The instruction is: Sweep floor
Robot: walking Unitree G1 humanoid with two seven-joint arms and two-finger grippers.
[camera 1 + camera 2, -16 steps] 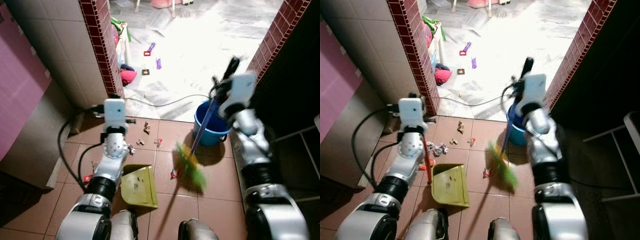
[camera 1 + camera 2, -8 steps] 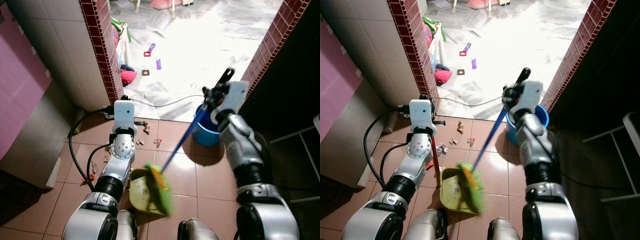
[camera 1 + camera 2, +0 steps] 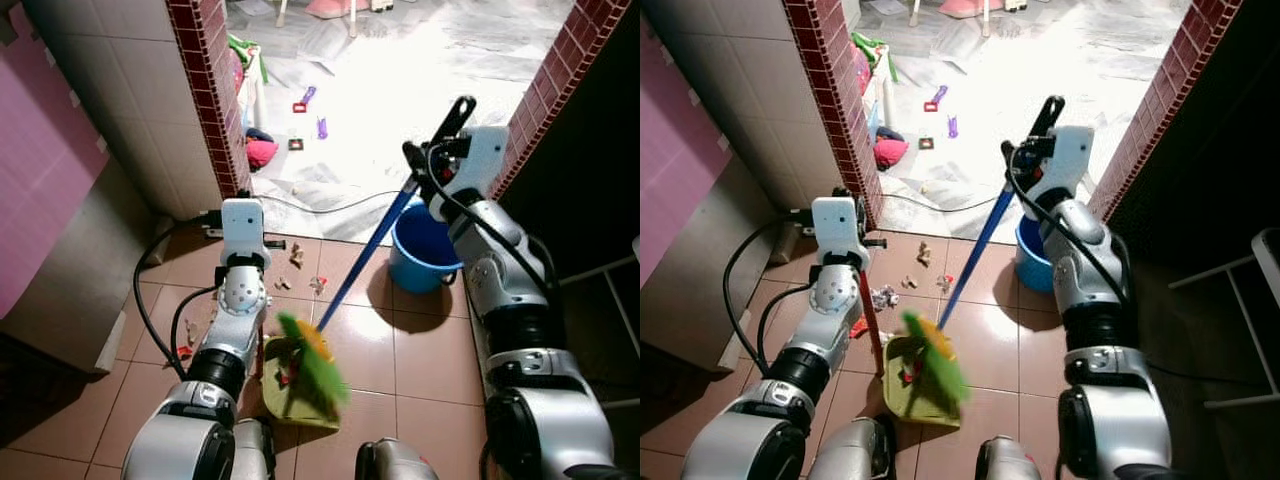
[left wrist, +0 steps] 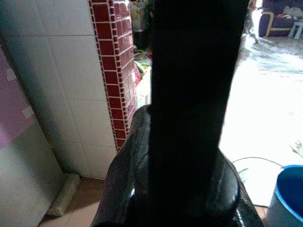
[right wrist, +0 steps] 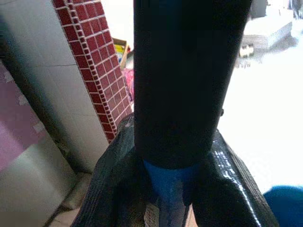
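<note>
The green broom head (image 3: 312, 358) sits blurred over the yellow-green dustpan (image 3: 915, 392), so the sweeping stroke looks to be ending right at the pan. The likeliest slip from here, as I judge it, is the bristles flicking the red scraps already in the pan back out onto the brown floor tiles (image 3: 430, 350), or nudging the pan itself off line, since it is steadied only through its thin red handle (image 3: 871, 320). A second risk is the long blue broom handle (image 3: 365, 257) swinging into the blue bucket (image 3: 428, 250), which stands just beside its path. More scraps lie near the doorway (image 3: 297, 262) (beyond the pan), along with a black cable (image 3: 330, 208) that the bristles could snag.

The right tool (image 3: 432, 150) is raised high beside the brick pillar and clamped on the top of the broom handle; its wrist view shows the blue shaft (image 5: 168, 189) pinched between the black fingers (image 5: 184, 71). The left tool (image 3: 845, 200) points forward, roughly level, and grips the dustpan's handle.
</note>
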